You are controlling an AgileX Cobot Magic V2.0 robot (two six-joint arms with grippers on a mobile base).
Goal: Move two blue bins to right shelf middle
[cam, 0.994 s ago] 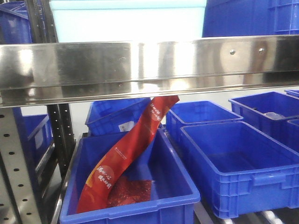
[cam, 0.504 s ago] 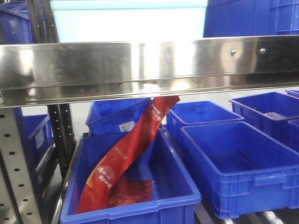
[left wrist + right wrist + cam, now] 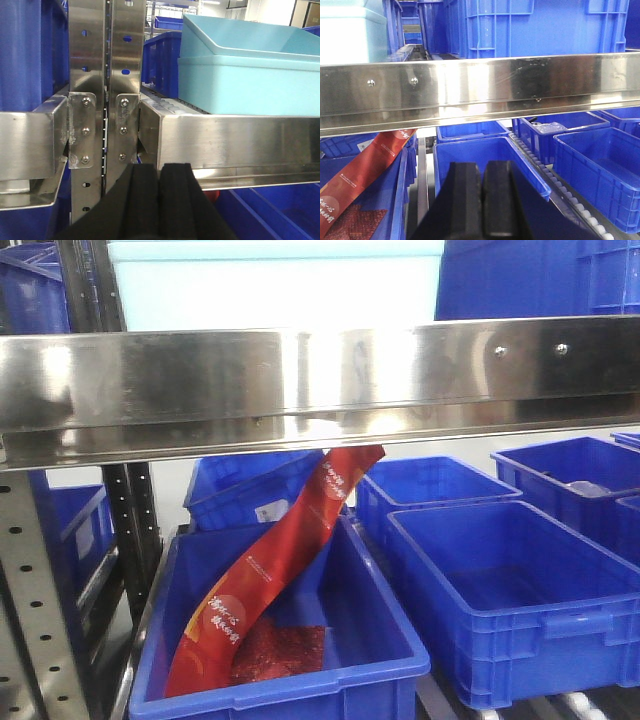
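Several blue bins (image 3: 505, 595) are sitting on the lower shelf level in the front view, below both grippers' height. One red packet (image 3: 270, 565) is leaning in one of them. One light-blue bin (image 3: 245, 70) is resting above the left gripper.

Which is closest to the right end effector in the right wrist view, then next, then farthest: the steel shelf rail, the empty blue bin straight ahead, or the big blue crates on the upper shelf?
From the right end effector, which is shut:
1. Empty blue bin, straight ahead and just below.
2. Steel shelf rail, crossing above.
3. Big blue crates, on the upper shelf behind the rail.
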